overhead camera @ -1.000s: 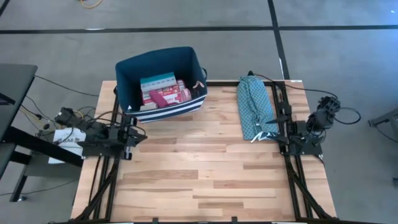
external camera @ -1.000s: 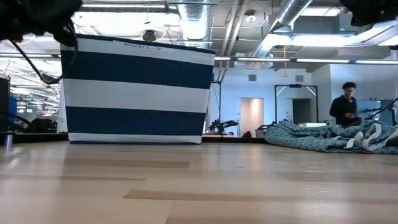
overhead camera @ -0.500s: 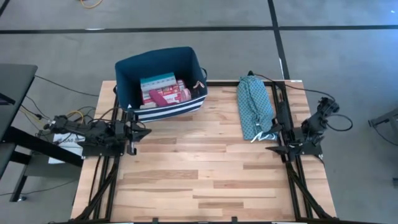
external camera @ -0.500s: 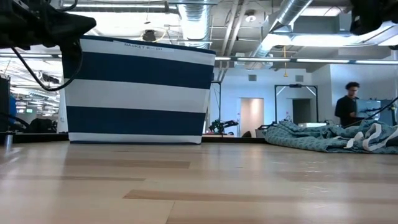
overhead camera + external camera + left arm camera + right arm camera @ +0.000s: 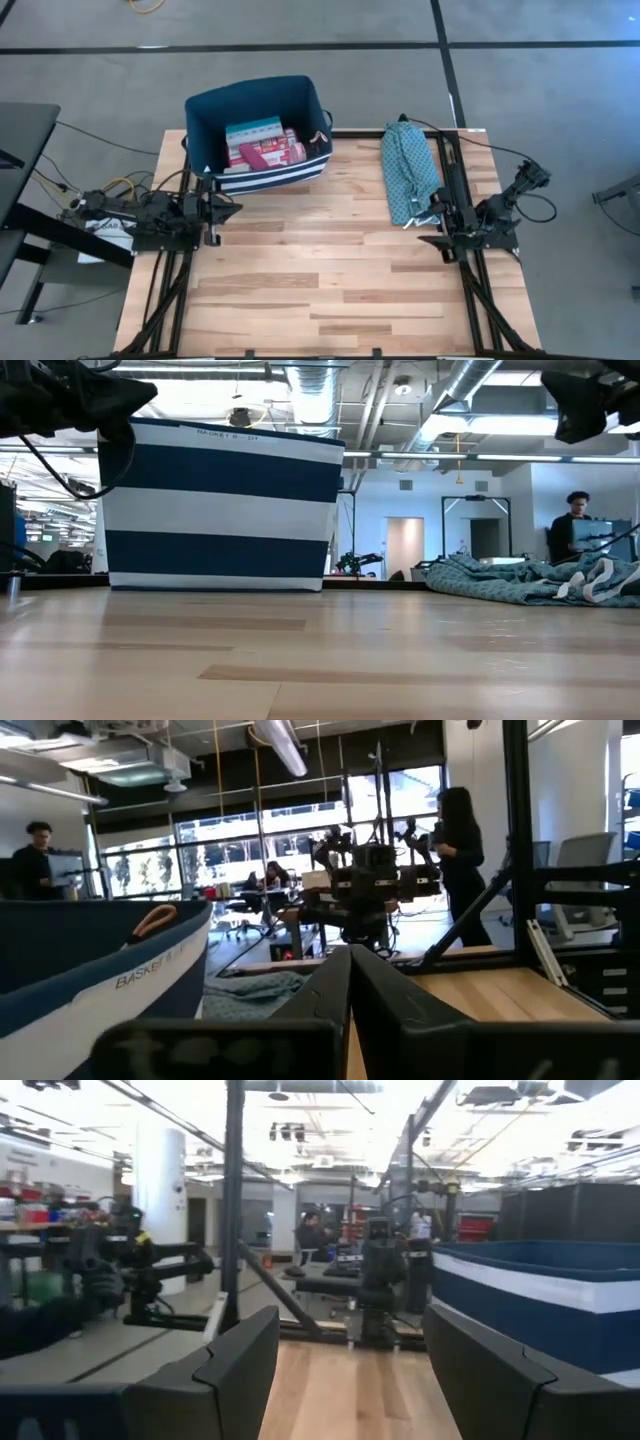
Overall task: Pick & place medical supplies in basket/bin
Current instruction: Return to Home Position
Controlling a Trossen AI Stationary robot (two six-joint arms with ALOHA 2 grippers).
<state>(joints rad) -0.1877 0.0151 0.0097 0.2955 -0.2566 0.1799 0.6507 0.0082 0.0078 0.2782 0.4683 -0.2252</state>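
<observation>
Showing both arms parked at opposite side edges of the bench (image 5: 320,270), nothing held. The left gripper (image 5: 350,955) hangs at the left edge just beside the bin (image 5: 200,120), its fingers pressed together and empty. The right gripper (image 5: 350,1330) hangs at the right edge beside the near end of the teal cloth (image 5: 408,170), its fingers spread apart and empty. The bin stands at the far left corner. The supplies (image 5: 262,147) lie packed together on its floor, and none shows on the bare boards. The packs look small, light and stiff, probably best pinched across their narrow sides from above. The bin is soft fabric, so its walls would likely give under a grip; the rim or the handle loop (image 5: 152,920) seems the safer hold.
</observation>
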